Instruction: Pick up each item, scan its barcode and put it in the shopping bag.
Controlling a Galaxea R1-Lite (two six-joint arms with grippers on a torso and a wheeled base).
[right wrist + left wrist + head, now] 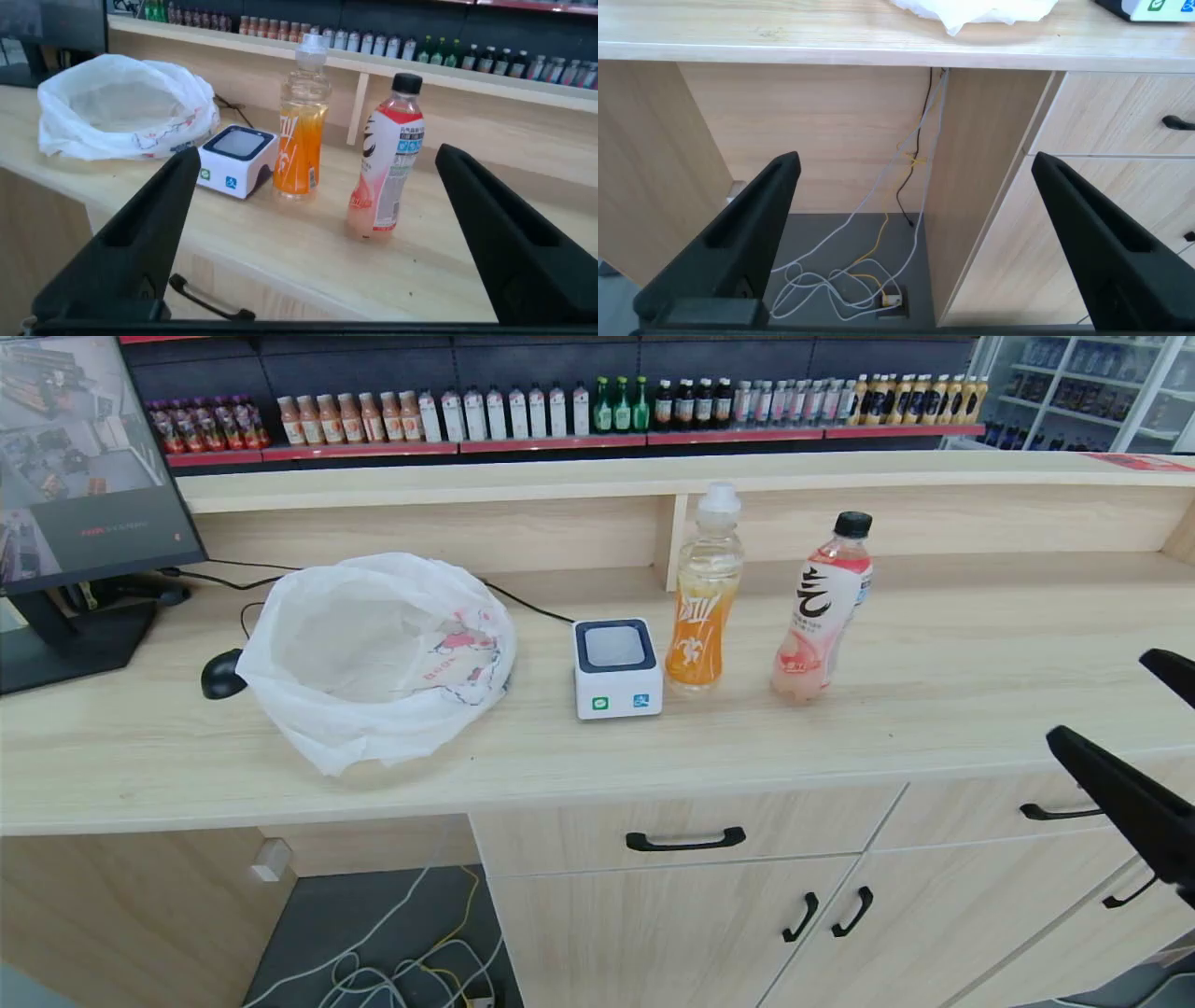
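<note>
I am holding my right gripper (1100, 698) off the near right edge of the light wooden counter (887, 737), its two black fingers spread wide with nothing between them. A wide stretch of countertop is lying between it and the bottles. My left gripper (915, 163) is hanging just off the counter's near edge, facing the open recess where loose cables (850, 271) are trailing on the floor. Its fingers are also wide apart and empty.

The clear bottle of orange drink with a white cap (705, 597) is standing upright, long axis vertical and cap up, just right of the small white cube scanner with a dark-rimmed top window (616, 667). The pink-labelled bottle with a black cap (822, 611) is standing upright to its right, with a gap between the two. A raised wooden ledge (934, 513) is running along the far side behind both.

The white plastic shopping bag (373, 653) is sitting left of the scanner with its mouth open upward. A black mouse (222, 674) is lying just left of the bag.
</note>
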